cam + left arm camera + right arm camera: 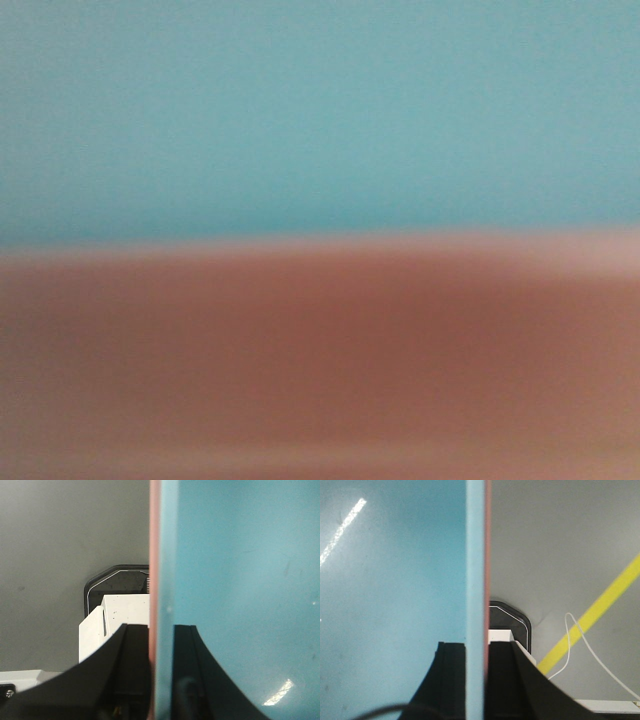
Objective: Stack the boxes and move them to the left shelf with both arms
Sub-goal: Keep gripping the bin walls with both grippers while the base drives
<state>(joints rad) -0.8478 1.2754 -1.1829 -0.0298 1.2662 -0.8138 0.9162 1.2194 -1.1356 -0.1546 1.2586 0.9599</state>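
Glossy blue tub point(240, 580) inside pink tub point(154, 555), left gripper point(160, 635), right gripper point(476, 650) clamping both

Light-blue tub point(320, 100) nested in pink tub point(320, 370) (rims pressed together); front view blurred, seemingly blue uppermost.

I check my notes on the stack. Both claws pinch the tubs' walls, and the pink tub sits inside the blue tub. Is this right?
Only the nesting is wrong: the blue tub sits inside the pink tub. The left wrist view shows pink as the thin outer edge, blue as the broad inner face. The left claw and right claw do pinch the walls.
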